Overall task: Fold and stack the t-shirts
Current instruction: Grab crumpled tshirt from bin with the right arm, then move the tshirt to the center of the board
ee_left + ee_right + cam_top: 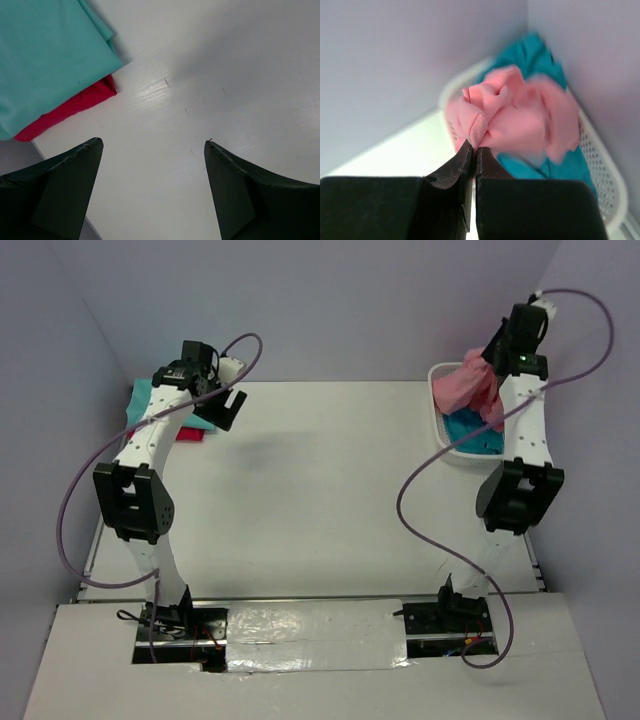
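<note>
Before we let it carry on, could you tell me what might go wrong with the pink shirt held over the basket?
The right end effector pinches only a small fold of the pink shirt at its very tips, so the cloth could slip free. The shirt hangs bunched over the teal-blue shirt in the white basket; its trailing part might snag the rim or drag that shirt out.
</note>
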Available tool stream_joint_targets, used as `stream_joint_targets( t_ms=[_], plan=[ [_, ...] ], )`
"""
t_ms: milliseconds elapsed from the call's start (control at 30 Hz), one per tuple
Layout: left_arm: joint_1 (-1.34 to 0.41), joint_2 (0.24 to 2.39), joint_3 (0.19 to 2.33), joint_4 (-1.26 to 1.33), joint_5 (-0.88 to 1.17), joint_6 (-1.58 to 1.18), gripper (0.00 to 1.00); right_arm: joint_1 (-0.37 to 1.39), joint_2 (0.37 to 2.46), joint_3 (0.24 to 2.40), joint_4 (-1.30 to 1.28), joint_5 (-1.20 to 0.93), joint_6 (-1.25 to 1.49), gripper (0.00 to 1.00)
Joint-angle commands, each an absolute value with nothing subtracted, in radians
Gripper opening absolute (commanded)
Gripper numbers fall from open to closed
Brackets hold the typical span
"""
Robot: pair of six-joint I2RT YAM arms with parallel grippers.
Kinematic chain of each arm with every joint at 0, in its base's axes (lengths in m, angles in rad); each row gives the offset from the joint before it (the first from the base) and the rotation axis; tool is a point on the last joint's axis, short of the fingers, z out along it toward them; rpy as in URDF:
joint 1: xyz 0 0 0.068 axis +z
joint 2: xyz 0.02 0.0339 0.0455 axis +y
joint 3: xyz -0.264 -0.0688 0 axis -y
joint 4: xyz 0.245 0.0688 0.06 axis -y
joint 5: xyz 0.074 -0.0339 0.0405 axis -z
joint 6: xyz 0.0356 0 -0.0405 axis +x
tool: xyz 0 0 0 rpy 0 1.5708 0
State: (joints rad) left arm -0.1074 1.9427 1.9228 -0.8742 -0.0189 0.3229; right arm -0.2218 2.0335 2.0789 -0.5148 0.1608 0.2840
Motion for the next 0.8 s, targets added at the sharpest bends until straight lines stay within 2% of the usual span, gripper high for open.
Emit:
stream_joint_targets(
  t_ms=[0, 200, 400, 467, 533, 600, 700, 767],
  plan=[
    [-0.107, 1.793, 1.865, -0.821, 0.021, 0.247, 0.95, -0.190, 1.763, 2.036, -0.428, 0.132, 0.247, 0.00],
    [-0.107, 1.617, 1.721, -0.802, 0.094, 0.184, 0.94, -0.166, 1.402, 1.838, -0.400, 0.023, 0.270, 0.00],
    [-0.107, 1.430, 1.609, -0.807, 0.141, 0.133, 0.95, -0.166, 1.206, 1.932, -0.515, -0.205, 0.242, 0.00],
    [-0.107, 1.361, 1.597, -0.810, 0.135, 0.138, 0.96, -0.164, 1.166, 1.953, -0.543, -0.371, 0.264, 0.00],
    [-0.107, 1.307, 1.594, -0.828, 0.112, 0.144, 0.96, -0.158, 1.105, 1.950, -0.545, -0.507, 0.339, 0.00],
    [-0.091, 1.273, 1.576, -0.834, 0.080, 0.140, 0.97, -0.147, 1.054, 1.901, -0.551, -0.538, 0.421, 0.00],
    [-0.004, 1.180, 1.511, -0.818, 0.110, 0.107, 0.97, -0.085, 0.984, 1.732, -0.442, -0.658, 0.501, 0.00],
    [0.078, 1.154, 1.471, -0.815, 0.147, 0.094, 0.97, 0.073, 0.973, 1.652, -0.393, -0.649, 0.509, 0.00]
  ],
)
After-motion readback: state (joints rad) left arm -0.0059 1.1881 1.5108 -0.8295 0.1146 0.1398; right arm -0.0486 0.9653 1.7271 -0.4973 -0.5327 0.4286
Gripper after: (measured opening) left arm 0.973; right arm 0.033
